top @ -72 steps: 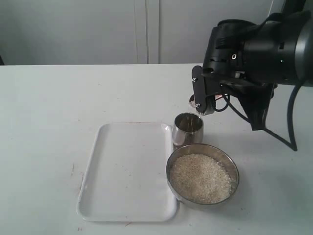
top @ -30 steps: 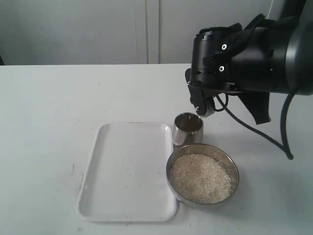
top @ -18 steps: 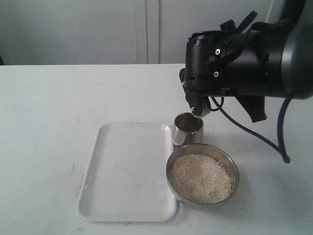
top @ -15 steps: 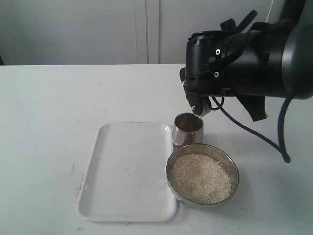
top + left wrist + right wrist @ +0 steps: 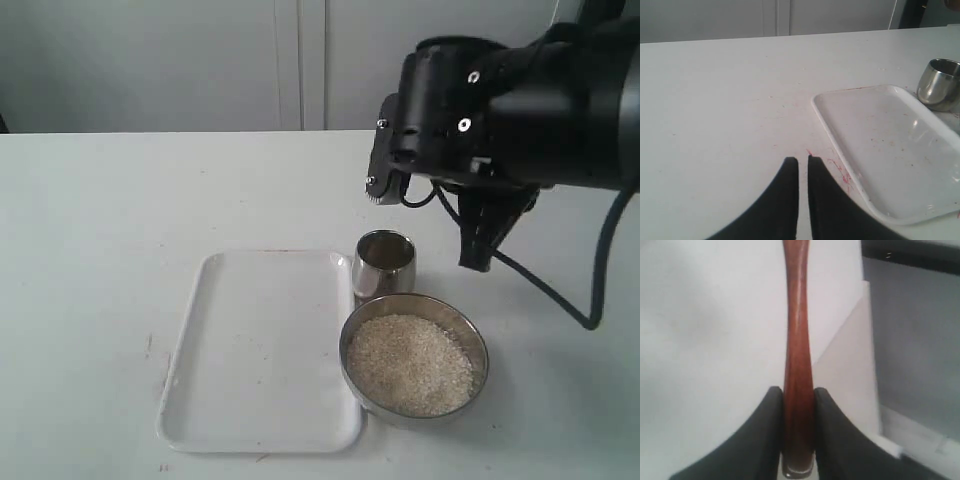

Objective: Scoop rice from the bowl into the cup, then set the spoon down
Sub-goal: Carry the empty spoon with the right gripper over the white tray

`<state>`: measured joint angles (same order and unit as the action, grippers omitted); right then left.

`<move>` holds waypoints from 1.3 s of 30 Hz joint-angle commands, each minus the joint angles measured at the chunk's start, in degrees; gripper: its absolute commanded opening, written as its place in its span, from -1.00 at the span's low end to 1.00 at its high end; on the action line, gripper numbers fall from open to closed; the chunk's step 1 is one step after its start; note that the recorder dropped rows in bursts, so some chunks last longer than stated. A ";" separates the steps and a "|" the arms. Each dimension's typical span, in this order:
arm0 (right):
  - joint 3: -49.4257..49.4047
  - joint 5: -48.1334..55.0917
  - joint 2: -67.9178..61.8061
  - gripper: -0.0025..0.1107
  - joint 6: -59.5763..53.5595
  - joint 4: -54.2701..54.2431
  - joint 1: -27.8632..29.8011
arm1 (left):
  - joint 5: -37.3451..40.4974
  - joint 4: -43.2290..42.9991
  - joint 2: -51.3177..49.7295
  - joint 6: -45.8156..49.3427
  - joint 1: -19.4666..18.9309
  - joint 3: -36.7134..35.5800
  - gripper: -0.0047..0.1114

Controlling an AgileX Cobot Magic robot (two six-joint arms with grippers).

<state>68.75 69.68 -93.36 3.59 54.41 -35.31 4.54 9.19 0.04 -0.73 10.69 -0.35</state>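
My right gripper [image 5: 798,390] is shut on the slim handle of the reddish-brown wooden spoon [image 5: 798,325]. The spoon's oval end is out of that view. In the exterior view the right gripper [image 5: 384,178] hangs above and slightly behind the small steel cup [image 5: 385,262], and the arm hides the spoon. The wide steel bowl [image 5: 475,345], just in front of the cup, is filled with white rice [image 5: 408,364]. In the left wrist view my left gripper [image 5: 803,161] is slightly open and empty, low over the table beside the tray, with the cup [image 5: 938,89] far off.
A white rectangular tray [image 5: 260,350] lies left of the cup and bowl, touching or nearly touching both; the tray [image 5: 890,150] also shows in the left wrist view. Red scuff marks dot the table by its near corner. A grey wall stands behind the table.
The right gripper has lifted from just over the cup's rim and turned, its fingers now higher and shifted slightly left. The cup, bowl and tray have not moved.
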 commanded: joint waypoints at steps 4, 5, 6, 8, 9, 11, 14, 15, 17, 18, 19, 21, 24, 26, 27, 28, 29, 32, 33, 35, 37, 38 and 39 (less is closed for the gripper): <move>-0.25 0.28 7.07 -0.96 5.77 -28.13 -0.11 | -0.17 0.59 -0.04 -0.33 0.06 0.35 -0.67; -0.25 0.28 8.04 -0.96 6.76 -30.78 -0.11 | -0.17 0.59 -0.04 -0.33 0.06 0.35 -0.67; -0.25 0.28 8.86 -0.96 8.63 -32.97 -0.11 | -0.17 0.59 -0.04 -0.33 0.06 0.35 -0.67; -0.25 0.28 11.00 -0.96 12.35 -37.74 -0.11 | -0.17 0.59 -0.04 -0.33 0.06 0.35 -0.67; -0.25 0.28 11.90 -0.96 13.39 -39.44 -0.11 | -0.17 0.59 -0.04 -0.33 0.06 0.35 -0.67; -0.25 0.28 14.16 -0.96 15.21 -43.17 -0.11 | -0.17 0.59 -0.04 -0.33 0.06 0.35 -0.67; -0.25 0.28 17.16 -0.96 16.24 -49.76 -0.22 | -0.17 0.59 -0.04 -0.33 0.06 0.35 -0.67; -0.25 0.28 17.96 -0.96 16.54 -51.63 -0.22 | -0.17 0.59 -0.04 -0.33 0.06 0.35 -0.67; -0.25 0.28 19.75 -0.96 17.71 -55.36 -0.72 | -0.17 0.59 -0.04 -0.33 0.06 0.35 -0.67; -0.25 0.28 20.37 -0.96 18.07 -56.02 -1.36 | -0.17 0.59 -0.04 -0.33 0.06 0.35 -0.67; -0.25 0.28 21.18 -0.96 18.98 -56.05 -2.30 | -0.17 0.59 -0.04 -0.33 0.06 0.35 -0.67; -0.25 0.28 21.85 -0.96 20.72 -55.74 -3.52 | -0.17 0.59 -0.04 -0.33 0.06 0.35 -0.67; -0.25 0.28 21.99 -0.96 22.26 -54.83 -5.27 | -0.17 0.59 -0.04 -0.33 0.06 0.35 -0.67; -0.25 0.28 21.88 -0.96 24.67 -54.41 -6.13 | -0.17 0.59 -0.04 -0.33 0.06 0.35 -0.67; -0.25 0.28 21.77 -0.96 25.34 -54.41 -6.41 | -0.17 0.59 -0.04 -0.33 0.06 0.35 -0.67; -0.25 0.28 21.77 -0.96 26.38 -54.41 -6.43 | -0.17 0.59 -0.04 -0.33 0.06 0.35 -0.67; -0.25 0.28 21.77 -0.96 28.19 -54.41 -6.43 | -0.17 0.59 -0.04 -0.33 0.06 0.35 -0.67; -0.25 -0.63 21.77 -0.96 36.72 -54.41 -6.43 | -0.17 0.59 -0.04 -0.33 0.06 0.35 -0.67; -0.25 -2.91 21.61 -0.96 37.73 -54.41 -6.43 | -0.17 0.59 -0.04 -0.33 0.06 0.35 -0.67; 0.28 -7.07 20.61 -0.96 37.47 -54.96 -6.43 | -0.17 0.59 -0.04 -0.33 0.06 0.35 -0.67; 2.04 -9.07 18.41 -0.96 37.47 -55.69 -6.43 | -0.17 0.59 -0.04 -0.33 0.06 0.35 -0.67; 3.37 -9.06 17.18 -0.96 37.47 -55.82 -6.43 | -0.17 0.59 -0.04 -0.33 0.06 0.35 -0.67; 4.97 -9.06 15.42 -0.96 37.47 -55.85 -6.43 | -0.17 0.59 -0.04 -0.33 0.06 0.35 -0.67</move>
<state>70.76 62.55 -74.92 40.48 -1.21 -41.58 4.54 9.19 0.04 -0.73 10.69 -0.35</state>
